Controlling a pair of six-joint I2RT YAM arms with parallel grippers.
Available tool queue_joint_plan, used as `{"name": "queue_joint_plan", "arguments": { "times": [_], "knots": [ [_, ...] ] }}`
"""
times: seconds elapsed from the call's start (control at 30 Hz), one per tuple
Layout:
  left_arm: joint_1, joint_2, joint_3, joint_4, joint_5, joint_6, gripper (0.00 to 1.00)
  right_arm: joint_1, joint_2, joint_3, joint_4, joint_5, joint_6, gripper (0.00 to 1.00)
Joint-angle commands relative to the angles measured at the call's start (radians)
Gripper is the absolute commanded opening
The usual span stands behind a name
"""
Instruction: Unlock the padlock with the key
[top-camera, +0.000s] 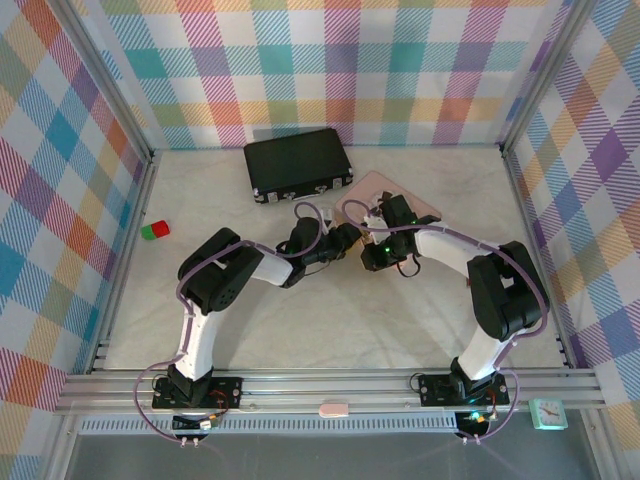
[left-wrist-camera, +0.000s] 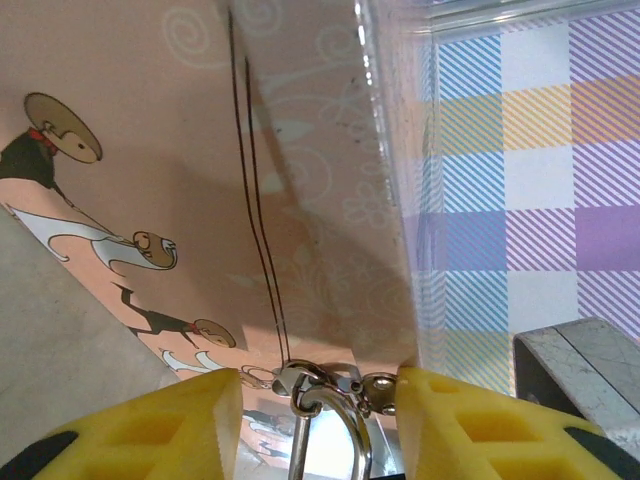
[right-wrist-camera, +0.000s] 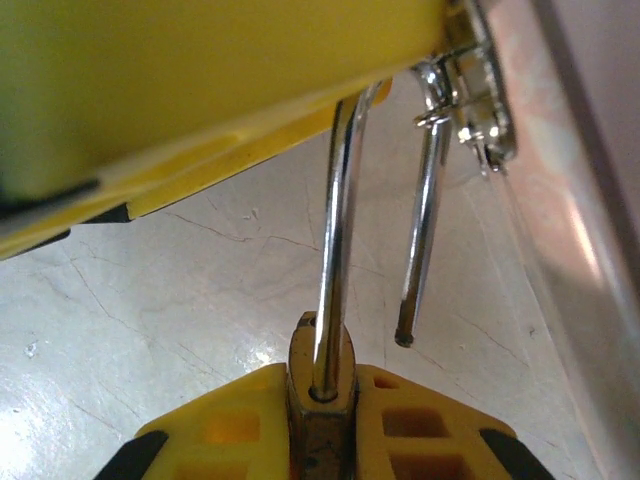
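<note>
Right pincer (right-wrist-camera: 320, 388) is clamped on the padlock (right-wrist-camera: 312, 445), its two yellow fingers pressed against the narrow brass body from either side. The top view places this pincer (top-camera: 378, 243) at the near edge of the pink box (top-camera: 388, 192), nose to nose with the left pincer (top-camera: 345, 238). Padlock location: over the bench (right-wrist-camera: 150, 300), just beside the box, hung on the box's clasp (right-wrist-camera: 478, 95) by its shackle (right-wrist-camera: 335, 220). Governing relation: the shackle's long axis runs straight away from the right pincer, in line with its fingers, from the body toward the clasp. One leg is seated in the body. The other leg lies on the box side of it, and its tip stands beside the body, not in it, so the lock reads as already sprung. Left pincer (left-wrist-camera: 320, 395) has its fingers apart, straddling the shackle's bend and the clasp ring with a gap on each side; no grip is evident there. The keyway end of the body is hidden between the right fingers. Judgement: the right arm alone has hold of the work. Any further move turns on the free leg, which is threaded through the clasp ring and must slide along that same axis to come out. Risk: a sideways pull would likely bind the thin leg in the ring.
</note>
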Motion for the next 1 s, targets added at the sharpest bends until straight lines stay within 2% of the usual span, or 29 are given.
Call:
{"name": "queue_joint_plan", "arguments": {
  "times": [0.0, 0.1, 0.33, 0.43, 0.63, 0.73, 0.83, 0.97],
  "knots": [
    [-0.022, 0.034, 0.043, 0.005, -0.013, -0.01, 0.37, 0.005, -0.005, -0.007, 0.03, -0.063, -0.034, 0.03],
    [-0.026, 0.043, 0.05, 0.005, -0.009, -0.009, 0.27, 0.004, -0.009, -0.009, 0.029, -0.055, -0.027, 0.03],
    [-0.042, 0.03, 0.035, -0.055, 0.002, 0.038, 0.26, 0.001, -0.017, -0.002, 0.027, -0.032, -0.025, 0.03],
    [-0.048, 0.031, 0.033, -0.084, 0.005, 0.059, 0.18, 0.001, -0.022, 0.0, 0.024, -0.031, -0.029, 0.03],
    [-0.052, 0.023, 0.041, -0.162, 0.003, 0.108, 0.16, -0.001, -0.037, 0.002, 0.02, -0.03, -0.028, 0.03],
    [-0.052, 0.024, 0.053, -0.179, -0.003, 0.118, 0.03, 0.0, -0.04, 0.006, 0.015, -0.033, -0.023, 0.04],
    [-0.05, 0.021, 0.055, -0.18, -0.021, 0.12, 0.0, -0.001, -0.058, 0.023, -0.02, -0.023, 0.015, 0.21],
    [-0.049, 0.005, 0.045, -0.178, -0.065, 0.114, 0.0, -0.013, -0.172, 0.036, -0.063, -0.032, 0.142, 0.44]
  ]
}}
